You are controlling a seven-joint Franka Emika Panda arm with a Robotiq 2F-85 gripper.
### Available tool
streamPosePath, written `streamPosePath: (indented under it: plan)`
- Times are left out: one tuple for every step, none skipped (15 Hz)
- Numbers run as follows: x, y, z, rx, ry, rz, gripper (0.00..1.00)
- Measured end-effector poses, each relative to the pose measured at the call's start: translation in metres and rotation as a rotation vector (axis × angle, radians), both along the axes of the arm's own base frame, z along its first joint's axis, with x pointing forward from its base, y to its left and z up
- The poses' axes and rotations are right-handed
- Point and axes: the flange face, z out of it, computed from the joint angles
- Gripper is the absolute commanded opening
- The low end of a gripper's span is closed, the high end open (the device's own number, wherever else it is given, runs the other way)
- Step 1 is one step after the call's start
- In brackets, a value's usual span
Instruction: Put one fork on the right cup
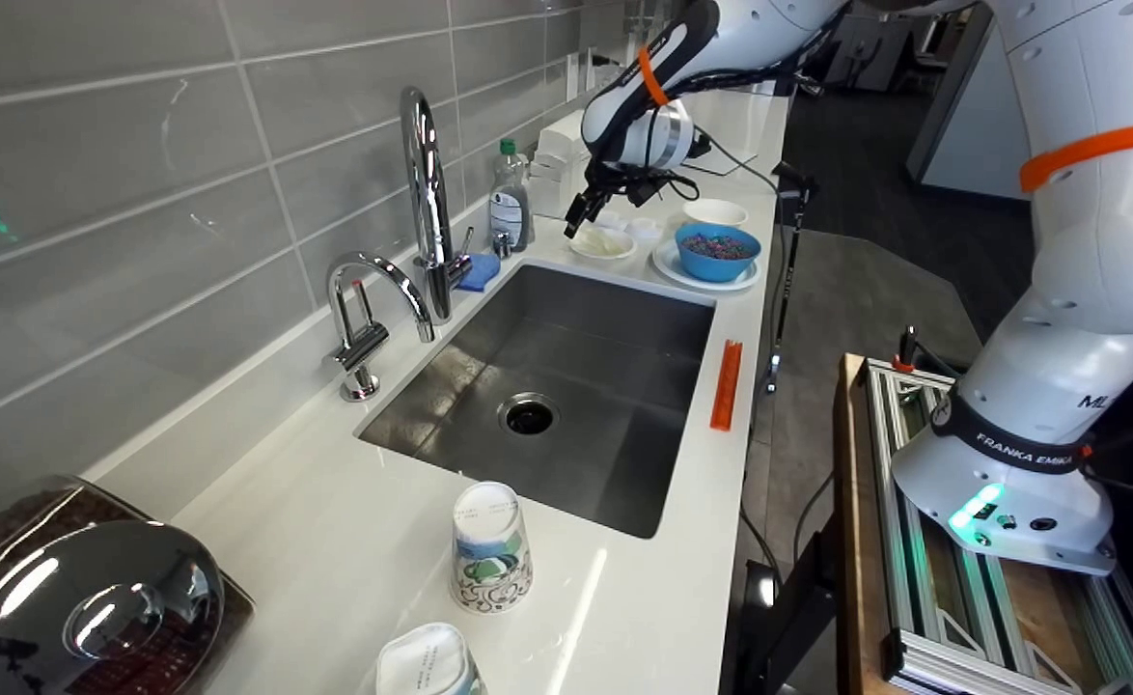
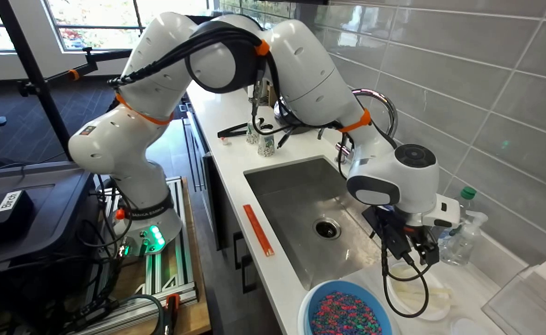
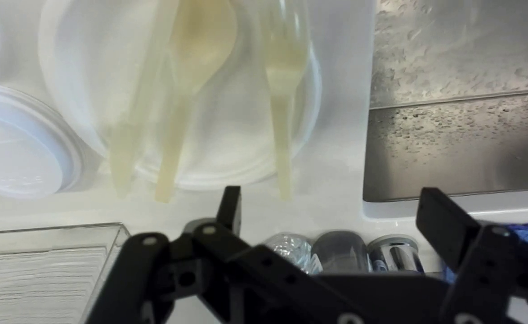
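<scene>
The pale cream fork [image 3: 283, 117] lies across the rim of a shallow white bowl [image 3: 228, 171], beside a spoon [image 3: 185, 94] and a knife [image 3: 131, 130]. Its handle end points toward my gripper in the wrist view. My gripper [image 3: 331, 202] is open and empty. Its fingertips are apart from the utensils, with the fork's handle end showing between them. In an exterior view the gripper [image 1: 576, 217] hangs above the bowl's edge. The right cup [image 1: 491, 555], white with a teal-green pattern, stands base up beyond the sink; it also shows in an exterior view [image 2: 266, 145].
A plainer whitish cup [image 1: 427, 664] stands beside it, cut off by the frame. The steel sink [image 1: 615, 386] and faucets [image 1: 422, 164] lie between. A blue bowl of beads [image 1: 716, 253], soap bottles [image 1: 511, 198], a napkin box [image 3: 43, 279] and an orange strip [image 1: 726, 386] are nearby.
</scene>
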Motion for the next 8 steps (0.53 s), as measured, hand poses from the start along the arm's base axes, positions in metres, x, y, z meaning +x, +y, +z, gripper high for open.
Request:
streamPosePath:
  plan:
    - [0.0,-0.004,-0.003,-0.002,0.001,-0.001,1.0]
    - [0.001,-0.008,-0.007,-0.005,0.003,-0.002,1.0]
    - [0.001,-0.012,-0.01,-0.007,0.005,-0.002,1.0]
    - [0.002,-0.016,-0.014,-0.009,0.007,-0.002,1.0]
    - [0.001,-0.019,-0.017,-0.011,0.009,-0.002,1.0]
    - [0.001,-0.022,-0.021,-0.013,0.012,-0.002,0.99]
    - [0.001,-0.025,-0.024,-0.017,0.015,0.0,0.94]
    - [0.002,-0.028,-0.027,-0.02,0.018,0.002,0.91]
